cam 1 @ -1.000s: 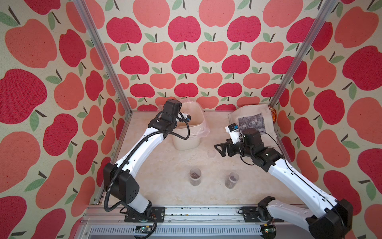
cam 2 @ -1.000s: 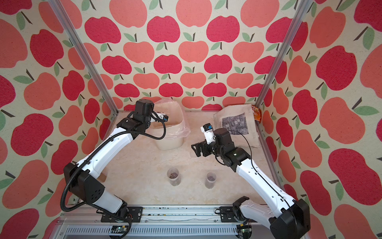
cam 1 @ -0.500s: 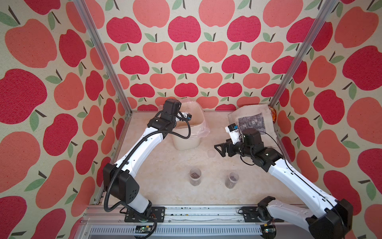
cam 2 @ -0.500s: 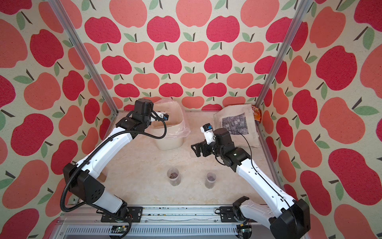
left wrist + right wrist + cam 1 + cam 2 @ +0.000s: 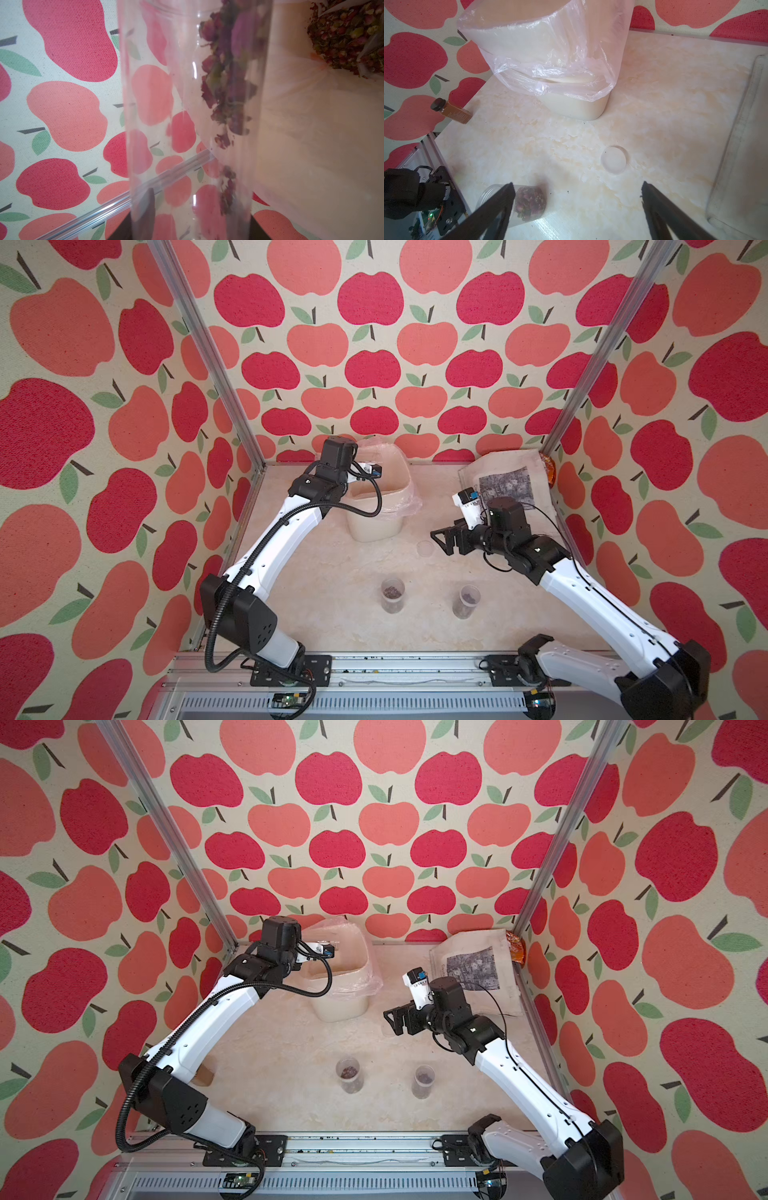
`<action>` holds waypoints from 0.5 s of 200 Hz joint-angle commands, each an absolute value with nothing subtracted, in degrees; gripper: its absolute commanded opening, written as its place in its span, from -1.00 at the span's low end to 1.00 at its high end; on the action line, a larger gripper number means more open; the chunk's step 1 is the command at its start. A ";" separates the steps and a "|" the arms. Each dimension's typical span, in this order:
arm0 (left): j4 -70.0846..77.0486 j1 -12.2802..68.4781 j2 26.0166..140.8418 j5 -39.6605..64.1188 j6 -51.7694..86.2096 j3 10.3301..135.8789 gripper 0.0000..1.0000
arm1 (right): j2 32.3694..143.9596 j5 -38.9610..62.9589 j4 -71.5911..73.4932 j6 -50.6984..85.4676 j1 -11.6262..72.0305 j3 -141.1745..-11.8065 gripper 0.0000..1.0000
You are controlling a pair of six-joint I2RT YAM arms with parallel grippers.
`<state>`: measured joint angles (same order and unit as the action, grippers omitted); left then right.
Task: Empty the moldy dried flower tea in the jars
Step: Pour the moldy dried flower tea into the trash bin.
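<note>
My left gripper (image 5: 191, 228) is shut on a clear jar (image 5: 166, 124) and holds it tipped over the cream bin (image 5: 376, 506). Dried flower tea (image 5: 226, 68) lies along the jar's wall, and a pile of it (image 5: 349, 35) sits on the bin liner. Two more jars (image 5: 392, 595) (image 5: 467, 600) with dark tea in them stand upright near the table's front in both top views. My right gripper (image 5: 440, 539) hangs open and empty over mid-table, beside a round clear lid (image 5: 425, 548). In the right wrist view the lid (image 5: 614, 160) lies beyond the open fingers, and one jar (image 5: 527, 201) shows behind a finger.
A printed cloth bag (image 5: 505, 485) and an orange packet (image 5: 549, 470) lie at the back right corner. A small brown bottle (image 5: 452, 111) stands by the left wall. The bin's plastic liner (image 5: 571, 79) drapes over its side.
</note>
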<state>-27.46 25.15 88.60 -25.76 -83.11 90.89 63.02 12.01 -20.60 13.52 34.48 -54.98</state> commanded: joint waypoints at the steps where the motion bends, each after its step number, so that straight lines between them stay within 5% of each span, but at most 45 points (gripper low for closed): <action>1: -28.81 25.43 88.42 -23.22 -79.47 93.78 -1.00 | 62.97 13.41 -21.66 14.40 34.20 -56.85 0.98; 100: -30.33 24.09 87.65 -17.66 -75.21 94.86 -1.00 | 62.75 15.99 -21.38 17.47 34.27 -61.32 0.99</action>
<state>-29.85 23.79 88.38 -19.40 -77.38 93.54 63.00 13.76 -21.47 14.87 34.48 -59.35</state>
